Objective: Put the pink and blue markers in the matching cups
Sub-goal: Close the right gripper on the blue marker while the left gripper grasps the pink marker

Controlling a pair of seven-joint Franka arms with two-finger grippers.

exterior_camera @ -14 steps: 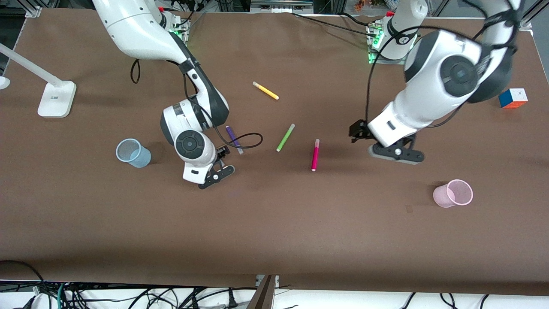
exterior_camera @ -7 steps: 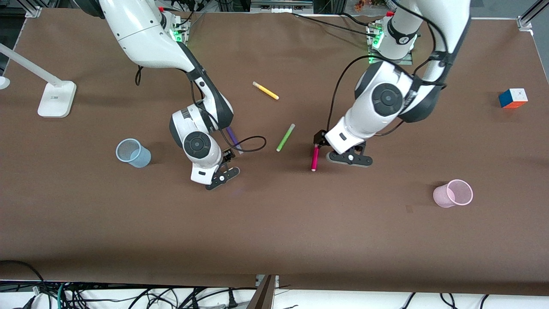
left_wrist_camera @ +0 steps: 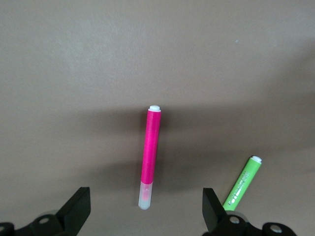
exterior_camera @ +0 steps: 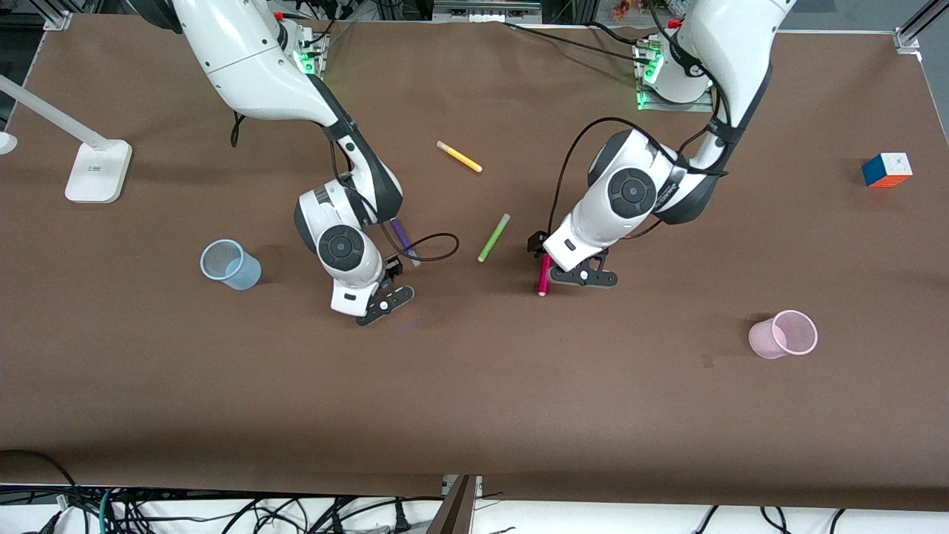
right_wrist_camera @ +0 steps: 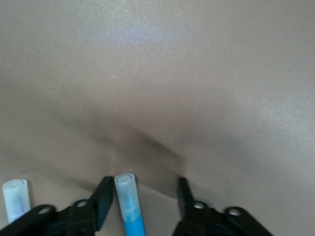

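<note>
A: Starting at the right arm's end of the worktop (exterior_camera: 474, 386), what stands there?

B: The pale blue cup (exterior_camera: 230, 264), upright. Beside it, toward the middle, the right tool (exterior_camera: 383, 300) is low over the worktop. In the right wrist view its fingers (right_wrist_camera: 102, 201) are spread, and the blue marker (right_wrist_camera: 129, 206) lies between them, touching neither.

A: And the dark marker?

B: The purple marker (exterior_camera: 404, 241) lies beside that arm's wrist. The lime-green marker (exterior_camera: 493, 237) lies toward the middle, and the yellow marker (exterior_camera: 459, 156) farther from the front camera.

A: The left arm?

B: The left tool (exterior_camera: 561, 271) is coming down over the pink marker (exterior_camera: 544, 276), jaws spread wide on either side, not touching. The pink cup (exterior_camera: 783, 334) stands well apart, toward the left arm's end.
</note>
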